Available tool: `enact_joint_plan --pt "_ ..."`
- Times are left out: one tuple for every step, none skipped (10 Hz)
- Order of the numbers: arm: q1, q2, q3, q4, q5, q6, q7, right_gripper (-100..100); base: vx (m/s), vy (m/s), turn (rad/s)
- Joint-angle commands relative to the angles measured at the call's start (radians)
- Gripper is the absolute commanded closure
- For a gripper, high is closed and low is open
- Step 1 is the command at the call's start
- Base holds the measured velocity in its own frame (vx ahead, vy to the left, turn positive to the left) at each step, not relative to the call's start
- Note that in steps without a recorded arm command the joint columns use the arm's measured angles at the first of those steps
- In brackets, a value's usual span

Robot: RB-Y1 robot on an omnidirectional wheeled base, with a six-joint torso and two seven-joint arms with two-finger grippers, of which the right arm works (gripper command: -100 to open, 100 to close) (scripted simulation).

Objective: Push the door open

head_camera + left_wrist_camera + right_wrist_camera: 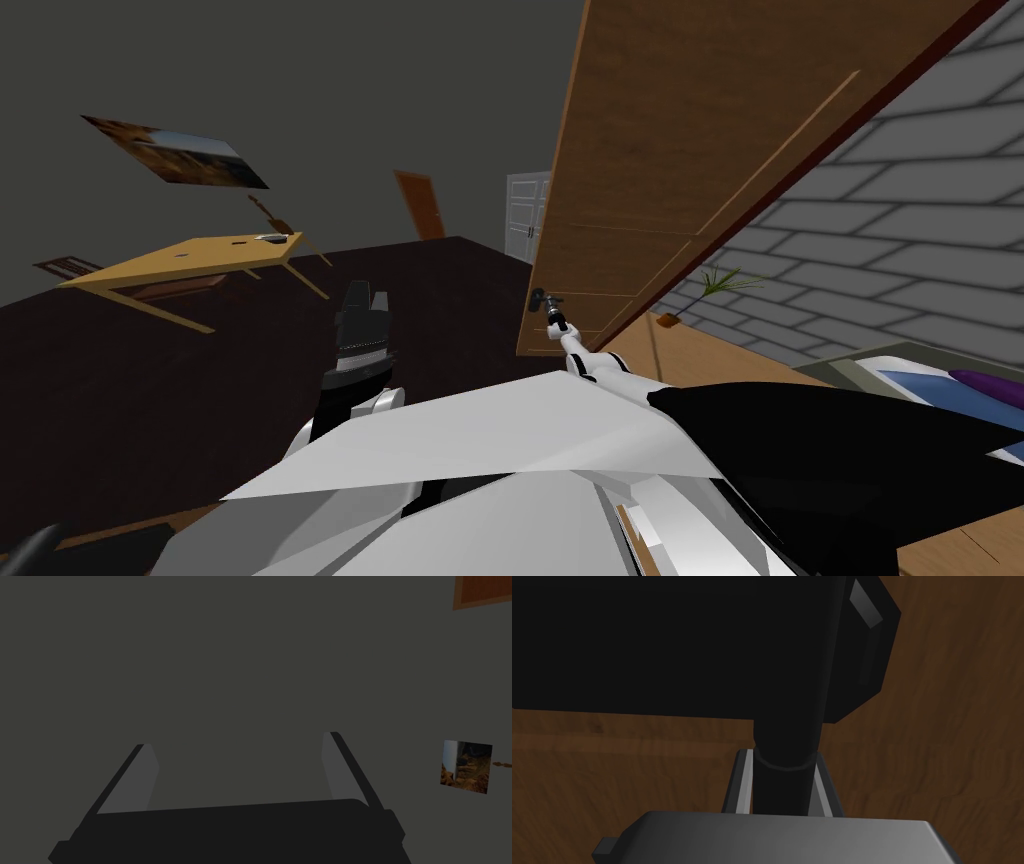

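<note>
Door handle point(786, 726) is clamped between 2 fingers point(739, 786) of the right gripper point(780, 754).

The brown door point(650, 180), its black handle point(787, 726) pinched by the right gripper point(779, 754), bars the way ahead; a brick wall point(900, 230) hems the right, open dark floor point(180, 380) lies left.

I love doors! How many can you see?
3: big brown door, its handle in the right gripper; small brown door on the far wall; white door near it. More may be hidden.
</note>
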Motion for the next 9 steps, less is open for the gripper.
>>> enact_joint_plan --pt "-0.004 -0.019 -0.022 0.005 -0.009 -0.001 0.007 100 0.182 0.088 -0.053" --pt "-0.002 -0.022 -0.032 0.006 -0.013 0.0 0.012 100 0.206 0.096 -0.072" --pt "0.0 -0.025 -0.042 0.007 -0.017 0.0 0.017 100 0.215 0.12 -0.078" --pt "0.001 -0.028 -0.051 0.008 -0.02 0.0 0.021 100 0.176 0.111 -0.082" --pt "0.001 -0.028 -0.051 0.008 -0.02 0.0 0.021 100 0.103 0.054 -0.035" --pt "0.004 -0.034 -0.068 0.01 -0.027 0.001 0.03 100 0.133 0.074 -0.041" --pt "0.006 -0.036 -0.075 0.011 -0.03 0.001 0.033 100 0.178 0.114 -0.077" --pt "0.007 -0.038 -0.081 0.011 -0.033 0.002 0.037 100 0.17 0.087 -0.065" --pt "0.008 -0.041 -0.09 0.012 -0.036 0.002 0.041 100 0.174 0.075 -0.057"
